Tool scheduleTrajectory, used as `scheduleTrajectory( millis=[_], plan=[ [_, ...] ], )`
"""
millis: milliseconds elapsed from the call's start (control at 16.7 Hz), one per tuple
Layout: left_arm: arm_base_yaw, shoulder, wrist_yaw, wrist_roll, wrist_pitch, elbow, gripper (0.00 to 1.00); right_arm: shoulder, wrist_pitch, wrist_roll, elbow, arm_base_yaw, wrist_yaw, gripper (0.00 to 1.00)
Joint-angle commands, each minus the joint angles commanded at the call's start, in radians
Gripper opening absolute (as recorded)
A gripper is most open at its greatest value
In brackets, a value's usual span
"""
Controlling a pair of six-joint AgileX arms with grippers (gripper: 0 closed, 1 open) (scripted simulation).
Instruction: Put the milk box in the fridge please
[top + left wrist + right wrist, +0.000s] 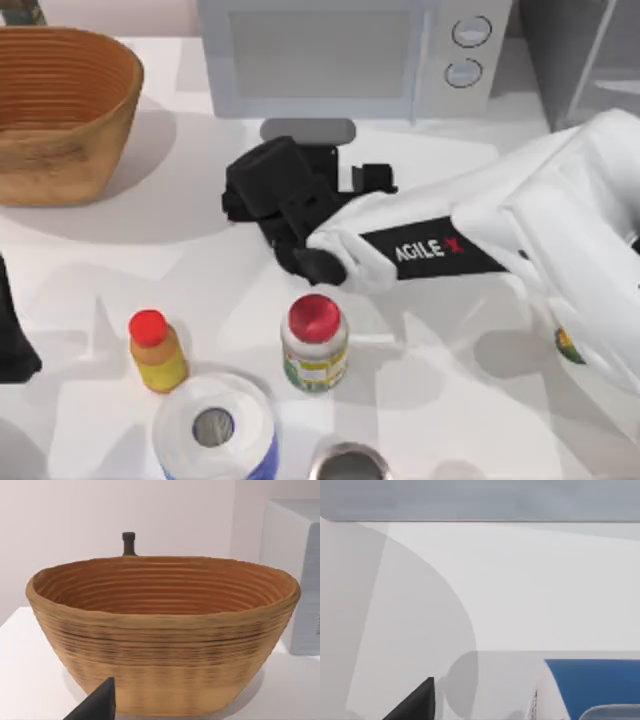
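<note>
Whether the right gripper (280, 195) was clenched, released or grasping anything, we could not tell: from above it was a dark mass over the middle of the table, a little toward 12 o'clock, just before the microwave (340, 50). In the right wrist view a blue-topped, white-sided thing sat close by that gripper; we took it for the milk box (590, 680), though we could not say whether it was held, touched or merely beside the gripper.

Outward from there, the right arm ran off toward 3 o'clock. The fridge (545, 60) stood at the table's 1 o'clock corner, partly in view and well apart from the gripper; whether its door was open we could not make out. The red-capped jar (315, 345) stood toward 6 o'clock. The basket (60, 110) was at 10 o'clock. The left gripper (12, 340) was parked at the 9 o'clock edge, its state also unclear to us.

We judged the task early. The box was not in the fridge. At best we were at the pick-up; the carry across to 1 o'clock and the placing inside were left to do.
</note>
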Motion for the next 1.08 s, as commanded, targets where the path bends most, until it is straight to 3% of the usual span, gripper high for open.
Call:
scheduleTrajectory(
  millis=[240,1020,1080],
  plan=[
    [0.0,0.0,0.0,0.0,0.0,0.0,1.0,0.005,0.004,-0.002,0.001,-0.002,-0.002,1.0],
    [0.0,0.0,0.0,0.0,0.0,0.0,1.0,0.005,0.004,-0.002,0.001,-0.002,-0.002,0.02],
    [0.0,0.0,0.0,0.0,0.0,0.0,1.0,0.005,0.004,-0.002,0.001,-0.002,-0.002,0.0]
  ],
)
